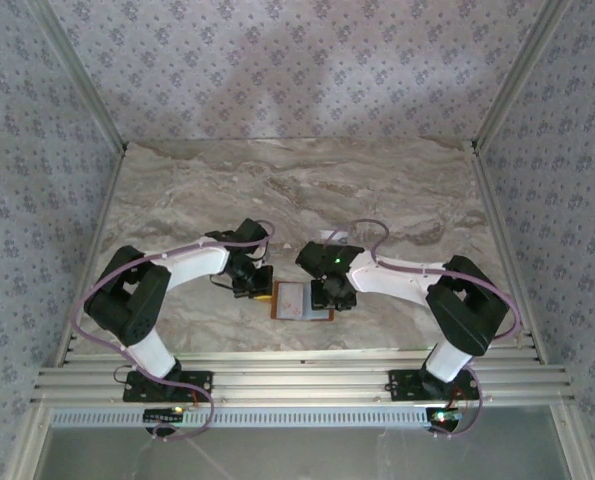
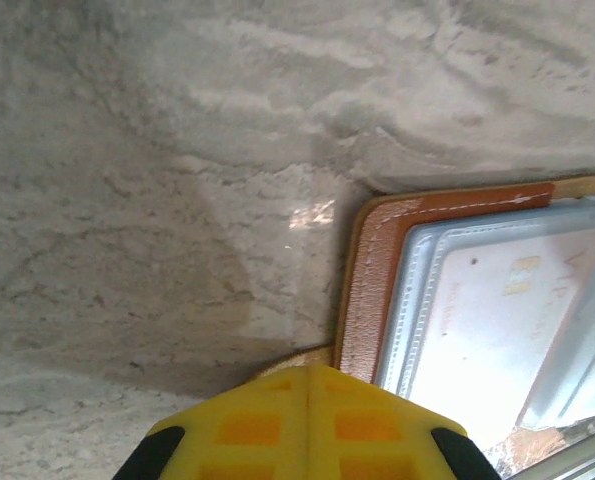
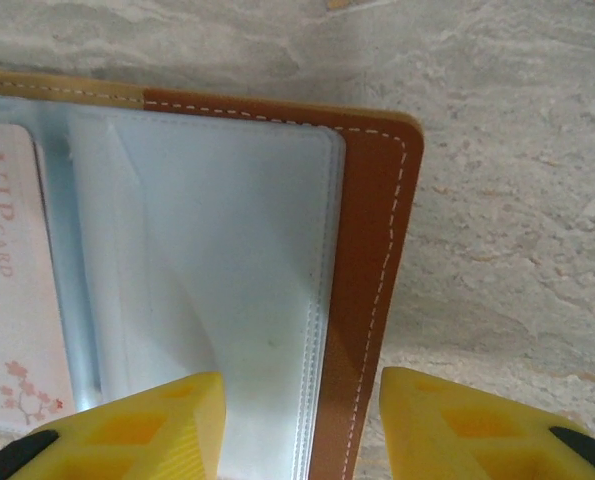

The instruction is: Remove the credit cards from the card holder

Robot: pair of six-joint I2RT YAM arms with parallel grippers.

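- Top view: the card holder (image 1: 302, 300) lies open and flat on the bench (image 1: 277, 190), right between the two arms, long axis roughly 9 to 3. The left fingers (image 1: 254, 280) sit at its 9 o'clock end and the right fingers (image 1: 329, 293) at its 3 o'clock end, both very close in. Too small here to read either grip.
- Left wrist view: the left fingers (image 2: 307, 425) are clenched tight, pads meeting, with nothing I can see between them. The holder's (image 2: 372, 270) brown stitched corner sits just off the tips at about 1 o'clock. A pale card (image 2: 497, 310) is tucked in the clear pocket further out, around 2 o'clock. Can't tell if the tips are pressing on the leather edge.
- Right wrist view: the right fingers (image 3: 147, 430) are spread apart, not gripping anything. The holder's (image 3: 372, 250) brown outer edge runs 12 to 6 through the gap between them. The pocket straight ahead looks empty. The VIP card (image 3: 7, 280) is way over at 9 o'clock, long axis 12 to 6.
- My take: the card is in the half on the left arm's side, so the left arm is nearer. The right fingers would have to shift toward 9 o'clock to reach it. They're the released pair though, so they look like the ones to do the pulling.
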